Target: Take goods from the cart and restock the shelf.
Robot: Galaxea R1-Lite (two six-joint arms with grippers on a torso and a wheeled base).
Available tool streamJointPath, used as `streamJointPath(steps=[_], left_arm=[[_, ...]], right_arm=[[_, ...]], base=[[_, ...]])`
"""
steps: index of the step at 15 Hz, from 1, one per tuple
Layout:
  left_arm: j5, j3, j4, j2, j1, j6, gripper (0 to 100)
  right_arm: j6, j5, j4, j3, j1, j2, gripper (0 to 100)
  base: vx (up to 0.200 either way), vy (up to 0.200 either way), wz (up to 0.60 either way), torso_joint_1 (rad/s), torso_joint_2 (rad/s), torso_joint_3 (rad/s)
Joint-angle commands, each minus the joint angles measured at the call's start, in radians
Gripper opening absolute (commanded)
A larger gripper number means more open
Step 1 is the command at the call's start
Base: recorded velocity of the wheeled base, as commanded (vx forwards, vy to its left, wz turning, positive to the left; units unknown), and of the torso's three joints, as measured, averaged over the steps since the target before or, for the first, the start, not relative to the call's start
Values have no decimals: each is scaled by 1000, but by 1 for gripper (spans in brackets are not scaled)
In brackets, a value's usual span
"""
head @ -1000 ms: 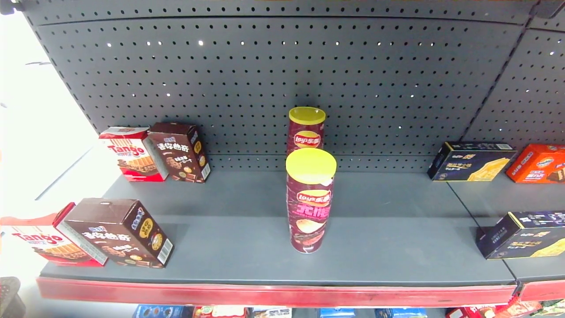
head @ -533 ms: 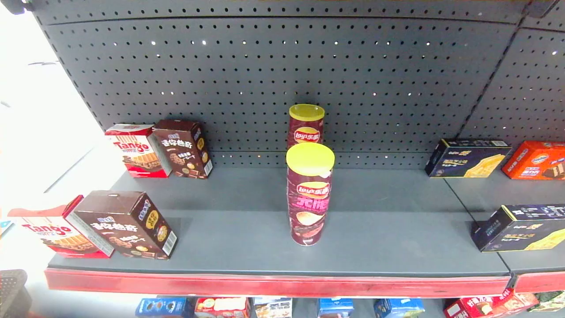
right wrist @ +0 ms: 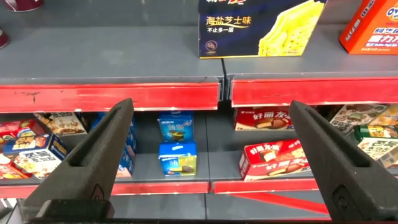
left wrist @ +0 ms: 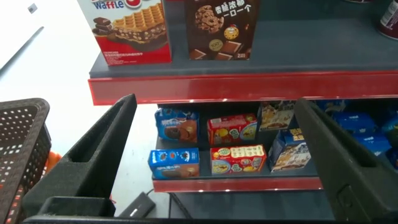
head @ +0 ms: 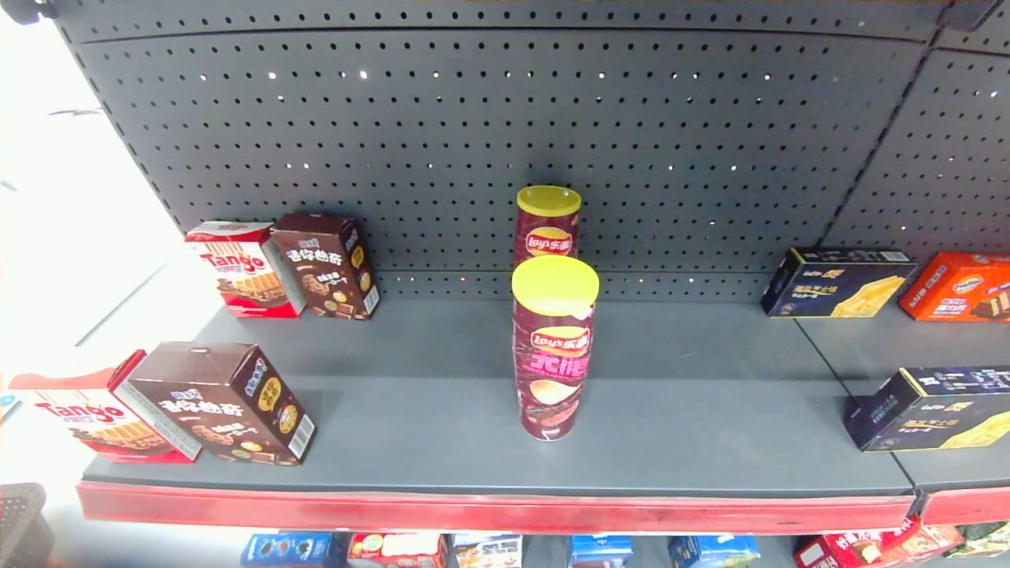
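From my head: two chip cans [head: 554, 355] stand on the shelf [head: 710, 410], with much room left. Left wrist: my left pincer [left wrist: 216, 104] is spread wide and empty near the mesh basket [left wrist: 22, 143]. Right wrist: my right pincer [right wrist: 211, 107] is spread wide and empty too.

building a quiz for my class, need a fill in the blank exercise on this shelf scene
The front maroon cylindrical chip can has a flat lid coloured ____.
A second maroon can stands directly ____ it, near the grey perforated back panel.
At the front left of the dark grey metal shelf, the red cardboard wafer box sits beside a ____ cardboard biscuit box.
The fingers of the left gripper and the right gripper are ____, holding nothing.
Missing words: yellow; behind; brown; open.
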Motion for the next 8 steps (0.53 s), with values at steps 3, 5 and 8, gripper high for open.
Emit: streamJointPath(steps=[3,5,8], left_arm=[[0,0,0,0,2,-1,100],[0,0,0,0,0,-1,100],[0,0,0,0,0,-1,100]], right_arm=[[0,0,0,0,0,3,100],[0,0,0,0,0,3,100],[0,0,0,0,0,3,100]], base=[[0,0,0,0,0,0],[0,0,0,0,0,0],[0,0,0,0,0,0]])
